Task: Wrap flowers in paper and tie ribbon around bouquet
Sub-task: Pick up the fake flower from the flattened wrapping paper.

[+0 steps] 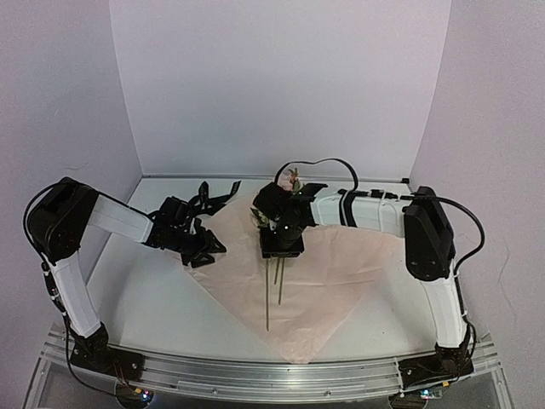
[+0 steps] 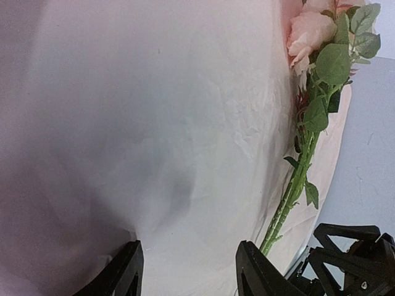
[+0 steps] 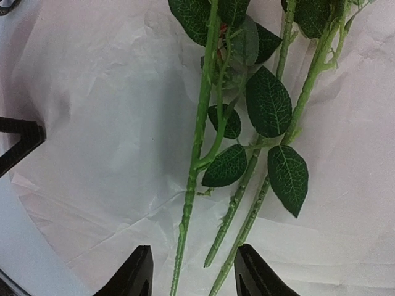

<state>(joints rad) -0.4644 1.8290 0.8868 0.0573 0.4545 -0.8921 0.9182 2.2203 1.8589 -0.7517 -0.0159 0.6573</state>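
The light pink paper (image 1: 319,281) lies flat as a diamond on the table. The flowers (image 1: 291,181) lie along its middle, blossoms at the far end and thin green stems (image 1: 267,298) pointing to the near edge. My right gripper (image 1: 281,245) hangs over the stems, open. Its fingers (image 3: 136,276) stand either side of the stems (image 3: 191,185) without touching them. My left gripper (image 1: 204,249) is at the paper's left corner, open, with the paper (image 2: 185,154) spread between its fingers (image 2: 253,271). The flowers (image 2: 315,105) lie to its right. The black ribbon (image 1: 217,189) lies behind the left gripper.
White walls close in the table at the back and both sides. A metal rail (image 1: 272,375) with the arm bases runs along the near edge. A black cable (image 1: 319,164) loops above the right wrist.
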